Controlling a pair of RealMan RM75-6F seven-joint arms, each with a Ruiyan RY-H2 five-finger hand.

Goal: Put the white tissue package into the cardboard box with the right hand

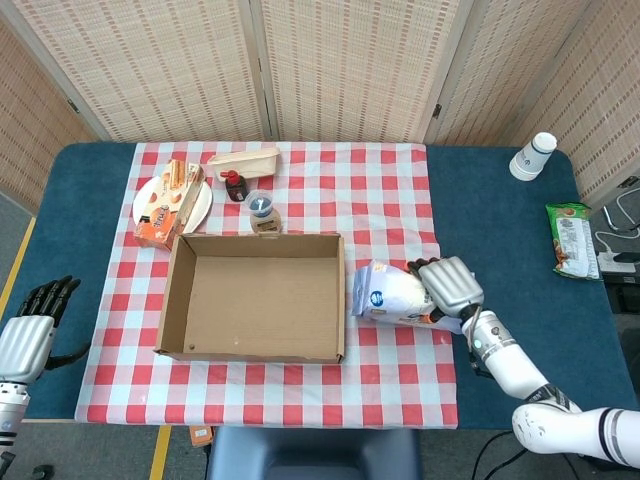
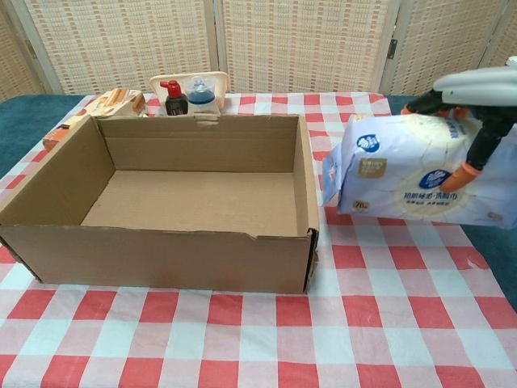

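The white tissue package [image 1: 390, 295] [image 2: 404, 166] with blue logos hangs lifted off the checked cloth, just right of the open cardboard box [image 1: 256, 296] [image 2: 194, 202]. My right hand [image 1: 449, 285] [image 2: 477, 97] grips the package from its right end, orange fingertips [image 2: 470, 172] pressed into its front. The box is empty inside, and its right wall stands a little apart from the package. My left hand [image 1: 28, 330] hovers off the table's left edge, fingers apart, holding nothing.
A plate [image 1: 200, 207] with an orange snack box [image 1: 168, 204], a wooden tray [image 1: 243, 160], a small bottle [image 1: 234, 185] and a lidded cup [image 1: 262, 207] stand behind the box. Paper cups [image 1: 533, 156] and a green snack bag [image 1: 571, 238] lie far right.
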